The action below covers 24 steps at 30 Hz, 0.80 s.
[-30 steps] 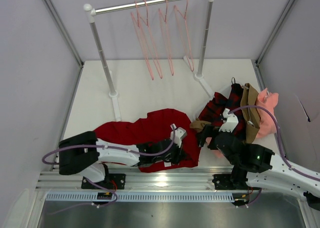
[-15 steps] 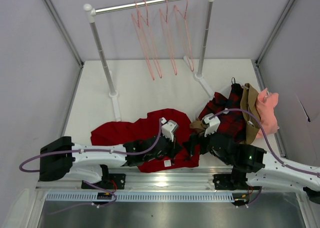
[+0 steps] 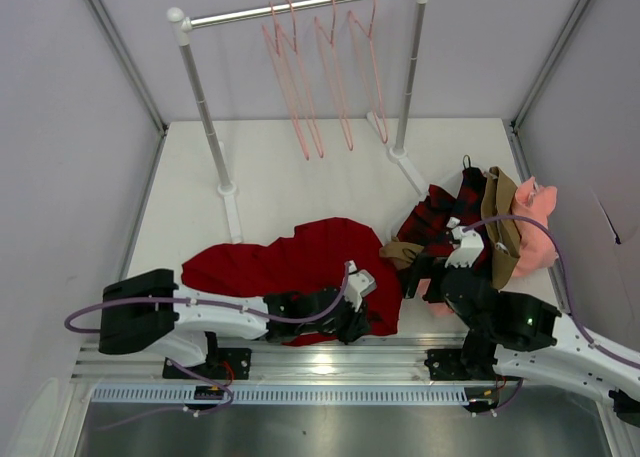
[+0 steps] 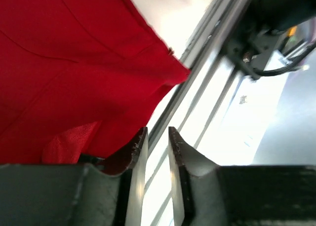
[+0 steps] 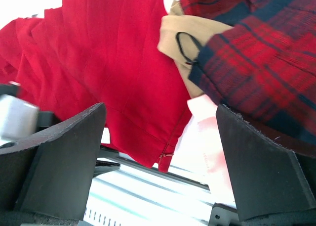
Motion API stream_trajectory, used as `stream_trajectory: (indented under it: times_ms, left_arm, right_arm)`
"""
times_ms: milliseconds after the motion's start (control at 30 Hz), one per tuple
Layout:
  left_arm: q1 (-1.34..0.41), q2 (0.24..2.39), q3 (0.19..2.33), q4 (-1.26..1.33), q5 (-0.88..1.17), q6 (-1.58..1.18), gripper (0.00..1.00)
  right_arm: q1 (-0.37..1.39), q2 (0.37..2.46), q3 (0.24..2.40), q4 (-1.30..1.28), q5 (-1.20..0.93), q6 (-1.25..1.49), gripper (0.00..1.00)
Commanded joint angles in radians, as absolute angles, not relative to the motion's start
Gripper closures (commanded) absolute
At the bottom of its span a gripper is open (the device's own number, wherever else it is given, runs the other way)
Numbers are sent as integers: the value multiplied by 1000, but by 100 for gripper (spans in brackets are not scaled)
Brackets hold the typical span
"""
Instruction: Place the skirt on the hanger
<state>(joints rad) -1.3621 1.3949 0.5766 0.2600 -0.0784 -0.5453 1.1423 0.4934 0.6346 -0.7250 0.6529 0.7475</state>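
- Your left gripper (image 4: 157, 135) is sitting pinched nearly closed at the skirt's (image 3: 290, 262) near edge.
- Your right gripper (image 5: 160, 109) is hovering spread wide.
- Skirt's lying on the table (image 3: 290, 182), well apart from the hanger (image 3: 303, 152).

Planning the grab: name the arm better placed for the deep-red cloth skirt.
Probably left: left gripper sits at the deep-red skirt's near edge; right gripper hovers open beside the red-and-black plaid garment.

The skirt (image 3: 290, 262) lies on the table (image 3: 300, 177). Behind the skirt stands the rack (image 3: 240, 15), with four hangers (image 3: 325, 77) on its bar. Right of the skirt, just beside it, lies a pile of other clothes (image 3: 465, 222).
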Motion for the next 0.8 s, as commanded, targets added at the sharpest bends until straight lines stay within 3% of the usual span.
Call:
stream_trajectory:
  times_ms: [0,267,767]
  left_arm:
    - [-1364,1460,646,276,-41,-500,71]
    - [-1327,1594,712,290,-95,-520,47]
    - [-1244,1603,690,371,-88,-584,43]
  right_arm:
    - [1135,474,690,-811,716,822,1]
    - [1134,476,695,-815,693,830,1]
    - [1135,543,670,-749,664,801,0]
